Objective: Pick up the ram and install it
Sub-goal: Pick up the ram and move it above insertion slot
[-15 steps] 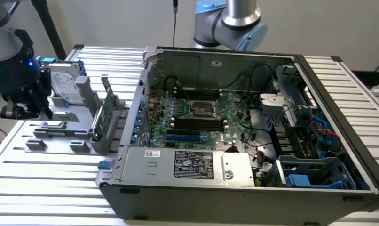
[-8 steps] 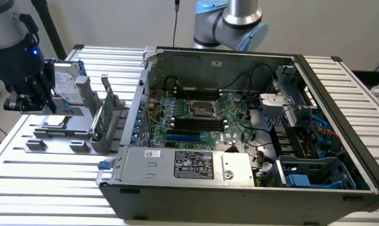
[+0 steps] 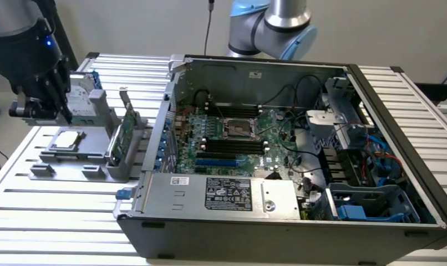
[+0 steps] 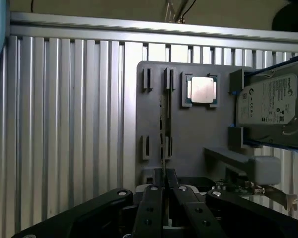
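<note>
Tool (image 4: 164,174) clamped on thin ram (image 4: 162,124), seen edge-on between its fingers, over grey tray (image 4: 198,131), slatted counter (image 4: 64,124), open computer case (image 3: 283,221) nearby.

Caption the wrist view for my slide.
Pincer shut on the edge-on ram, held above the grey tray, with processor chip and hard drive alongside.
</note>
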Robot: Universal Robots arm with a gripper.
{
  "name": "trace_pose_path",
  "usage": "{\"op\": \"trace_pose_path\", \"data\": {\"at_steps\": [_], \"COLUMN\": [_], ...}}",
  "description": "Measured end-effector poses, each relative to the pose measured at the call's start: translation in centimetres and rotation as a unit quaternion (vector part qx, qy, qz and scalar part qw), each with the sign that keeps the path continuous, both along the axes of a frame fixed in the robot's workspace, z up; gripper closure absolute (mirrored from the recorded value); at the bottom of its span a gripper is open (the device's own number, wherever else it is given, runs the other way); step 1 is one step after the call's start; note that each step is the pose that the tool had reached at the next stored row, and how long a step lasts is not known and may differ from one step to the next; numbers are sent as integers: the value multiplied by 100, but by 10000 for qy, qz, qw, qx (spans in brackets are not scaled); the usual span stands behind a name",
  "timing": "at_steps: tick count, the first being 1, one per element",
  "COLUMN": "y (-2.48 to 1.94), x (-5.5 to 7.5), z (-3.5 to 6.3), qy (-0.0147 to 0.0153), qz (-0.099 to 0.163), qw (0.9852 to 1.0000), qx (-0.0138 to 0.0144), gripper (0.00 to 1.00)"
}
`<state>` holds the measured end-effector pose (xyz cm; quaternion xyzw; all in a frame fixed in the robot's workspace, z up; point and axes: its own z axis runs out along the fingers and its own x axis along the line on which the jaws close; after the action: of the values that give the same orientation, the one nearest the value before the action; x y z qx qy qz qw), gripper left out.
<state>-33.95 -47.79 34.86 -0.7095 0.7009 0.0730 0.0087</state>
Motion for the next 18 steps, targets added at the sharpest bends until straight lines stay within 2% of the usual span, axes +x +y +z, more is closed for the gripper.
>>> {"op": "trace_pose_path", "data": {"at_steps": [4, 8, 18], "y": [-2, -4, -5], "x": [101, 194, 622], "z": [115, 188, 216], "qy": [3, 3, 8], "qz": [51, 115, 160], "qw": [10000, 9999, 9999], "qx": [0, 0, 4], "gripper": [86, 86, 86]}}
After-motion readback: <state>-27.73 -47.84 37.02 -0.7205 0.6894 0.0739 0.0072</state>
